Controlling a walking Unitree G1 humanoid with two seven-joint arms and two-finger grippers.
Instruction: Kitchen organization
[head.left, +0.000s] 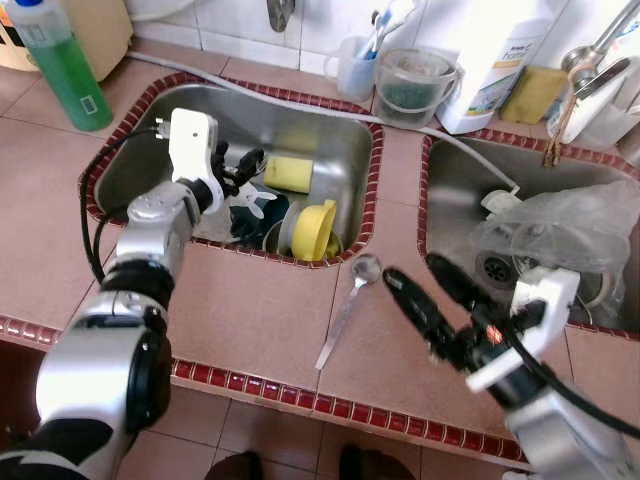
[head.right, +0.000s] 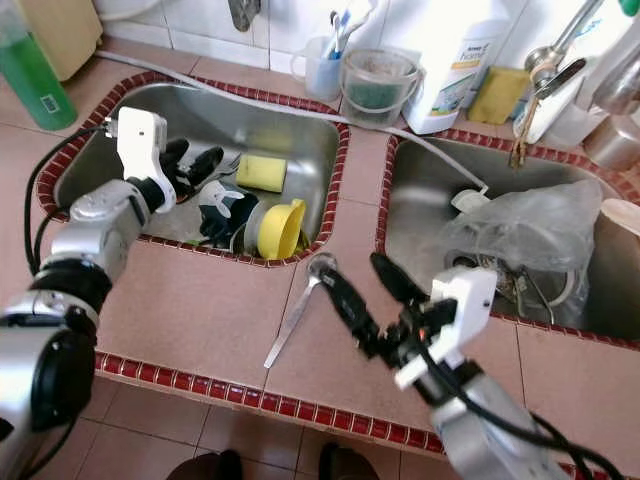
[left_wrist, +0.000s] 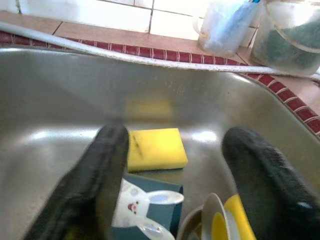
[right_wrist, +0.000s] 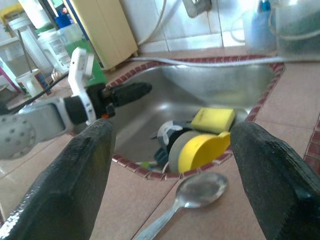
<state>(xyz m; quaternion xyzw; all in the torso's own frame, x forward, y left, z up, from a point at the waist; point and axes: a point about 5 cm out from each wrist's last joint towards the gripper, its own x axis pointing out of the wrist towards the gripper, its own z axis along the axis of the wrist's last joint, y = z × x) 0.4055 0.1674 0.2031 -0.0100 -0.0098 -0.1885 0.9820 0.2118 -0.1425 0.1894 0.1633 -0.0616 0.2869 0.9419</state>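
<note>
The left gripper (head.left: 238, 165) hangs inside the left sink (head.left: 140, 150), its two black fingers spread apart and holding nothing, well above and to the left of a yellow sponge (left_wrist: 156, 148) that lies flat on the steel bottom. Beside the sponge sits a dark teal item with a white rabbit figure (left_wrist: 137, 205) on it, and next to that a yellow cup (head.left: 316, 229) tipped on its side among what look like plate rims. The right gripper (head.left: 430, 292) hovers over the counter (head.left: 250, 310) between the two sinks, fingers also wide open and empty, with a metal spoon (head.left: 347, 307) lying on the tiles just in front of it, its bowl near the rim of the left sink. The counter is laid with pinkish-brown tiles and edged with small dark red ones, which also frame both steel basins. The right sink (head.left: 455, 200) holds a crumpled clear plastic bag (head.left: 575, 230) over its drain. Along the white-tiled back wall stand a green bottle (head.left: 58, 62) at the far left, a pale cup with toothbrushes (head.left: 358, 62), a clear small bucket (head.left: 412, 85) with something dark green inside, a large white bottle (head.left: 495, 55), and a yellow sponge-like block (head.left: 533, 94); further right some metal utensils lean against the wall.
</note>
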